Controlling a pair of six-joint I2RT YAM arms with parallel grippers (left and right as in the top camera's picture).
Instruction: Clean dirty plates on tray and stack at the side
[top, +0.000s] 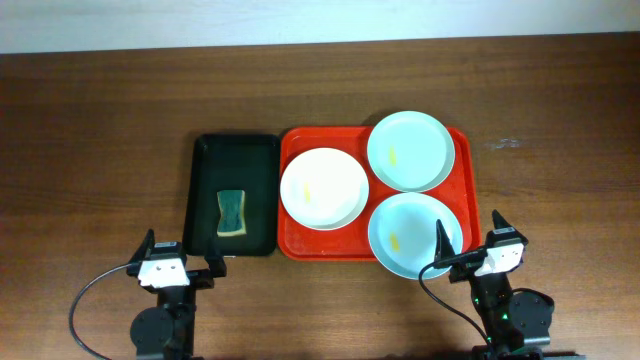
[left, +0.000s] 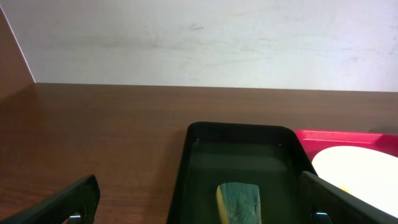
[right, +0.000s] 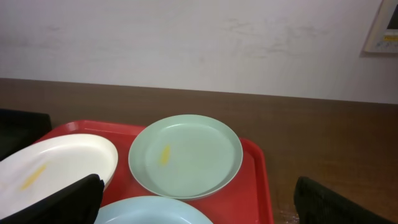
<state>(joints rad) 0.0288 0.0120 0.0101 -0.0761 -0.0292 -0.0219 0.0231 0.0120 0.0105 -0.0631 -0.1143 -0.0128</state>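
Both arms were raised at the near edge of the bench (top: 100, 150). Left pincer (top: 182, 252) spread wide, empty, facing the black tray (top: 235, 160), where a green-and-yellow sponge (top: 231, 212) lay. Right pincer (top: 469, 230) likewise spread wide, empty, just beside the near right corner of the red tray (top: 300, 242). On it: white plate (top: 323, 188) at left, far mint plate (top: 408, 150), near pale blue plate (top: 410, 235) overhanging the near rim. Each bore a yellow smear. The two trays stood side by side

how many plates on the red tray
3: a white plate on the tray's left, a mint plate at its far right, a pale blue plate at its near right. None appear hidden.
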